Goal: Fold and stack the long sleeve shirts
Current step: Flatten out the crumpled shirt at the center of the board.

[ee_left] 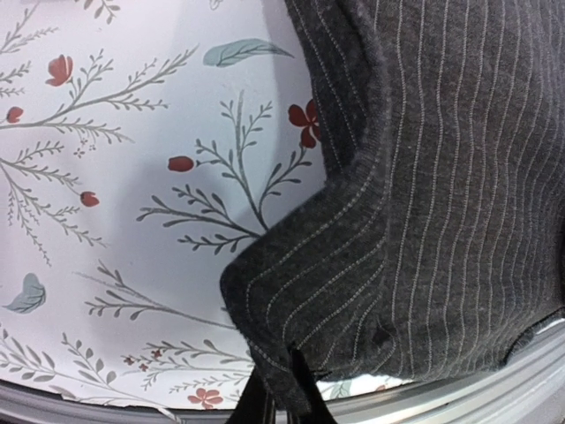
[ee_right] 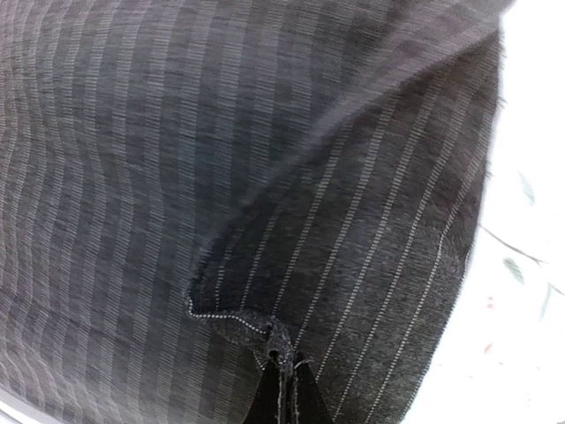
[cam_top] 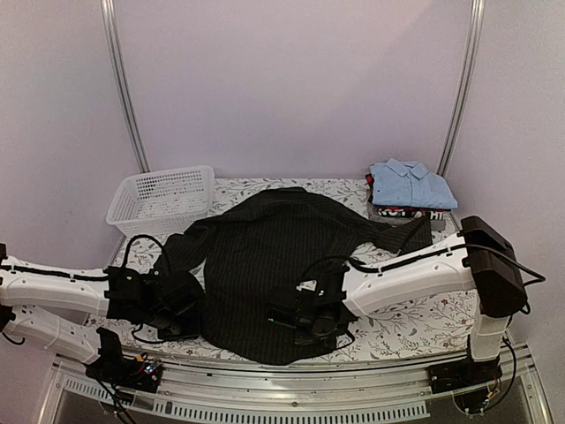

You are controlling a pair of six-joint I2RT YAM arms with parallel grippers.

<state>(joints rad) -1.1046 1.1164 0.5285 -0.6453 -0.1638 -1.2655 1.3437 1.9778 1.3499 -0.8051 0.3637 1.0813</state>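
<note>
The black pinstriped shirt [cam_top: 274,256] lies spread on the floral table, collar end far, hem near. My left gripper [cam_top: 168,320] is shut on its near left corner [ee_left: 291,291], with cloth pinched between the fingers [ee_left: 305,389]. My right gripper [cam_top: 305,320] is shut on a hemmed edge of the same shirt [ee_right: 265,327], pulled over the shirt body. The light blue shirt [cam_top: 411,184] lies folded on top of a stack at the far right.
A white mesh basket [cam_top: 162,199] stands at the far left. Under the blue shirt lies other folded clothing [cam_top: 406,212]. The table's near metal edge [ee_left: 494,380] runs just below the left gripper. Floral tablecloth [cam_top: 415,318] shows at the right.
</note>
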